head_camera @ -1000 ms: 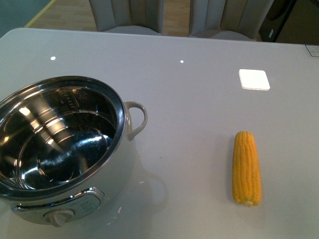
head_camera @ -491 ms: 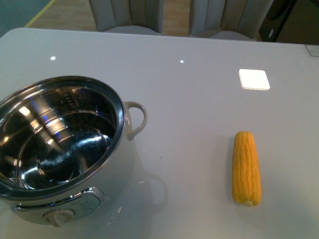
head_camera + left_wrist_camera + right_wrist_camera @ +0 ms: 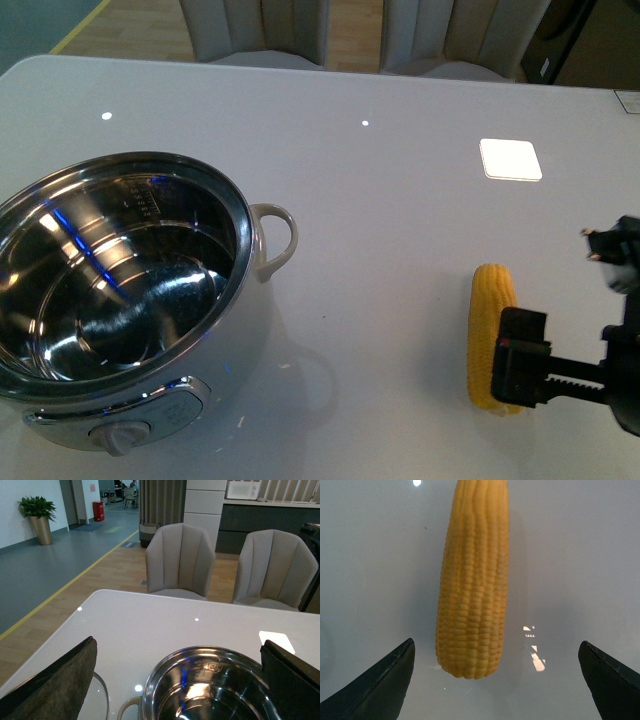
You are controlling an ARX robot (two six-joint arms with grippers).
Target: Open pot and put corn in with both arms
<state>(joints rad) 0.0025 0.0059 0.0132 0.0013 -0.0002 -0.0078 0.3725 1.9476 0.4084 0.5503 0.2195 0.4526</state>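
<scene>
The right gripper (image 3: 496, 647) hangs over the near end of the corn cob (image 3: 492, 315), jaws wide apart. The corn cob lies on the table (image 3: 400, 210), at 4 o'clock from the open pot (image 3: 243, 262). It would be best to move toward 12 o'clock, then pinch its middle.

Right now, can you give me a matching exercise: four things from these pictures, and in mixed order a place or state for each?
1 large round white pot with steel interior
2 yellow corn cob
3 black right gripper
4 two beige chairs

A beyond the far edge of the grey table
B open, at the cob's end
C uncovered, nothing inside
D lying on that table

Pairs: 1-C, 2-D, 3-B, 4-A
</scene>
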